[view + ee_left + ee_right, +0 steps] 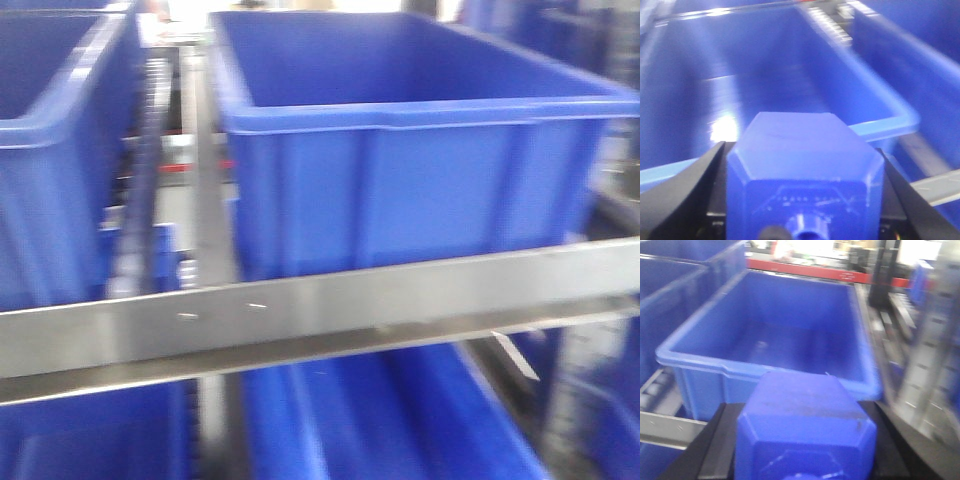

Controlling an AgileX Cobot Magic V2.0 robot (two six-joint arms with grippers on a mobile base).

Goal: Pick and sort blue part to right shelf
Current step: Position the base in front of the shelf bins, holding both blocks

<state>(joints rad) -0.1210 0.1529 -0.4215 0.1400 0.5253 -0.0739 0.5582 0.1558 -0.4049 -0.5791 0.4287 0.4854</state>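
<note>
Right wrist view: blue part point(805, 415) clamped in right gripper point(802, 440) just short of bin point(695, 360) front rim on shelf point(665, 427), second part point(805, 150) pinched by left gripper point(805, 200) at another bin point(890, 120) near rim, both picked, neither yet dropped in.

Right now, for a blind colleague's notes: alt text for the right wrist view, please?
The right gripper holds a blue part close to the camera. Beyond it, a large open blue bin sits on the right shelf, nothing visible inside.
</note>
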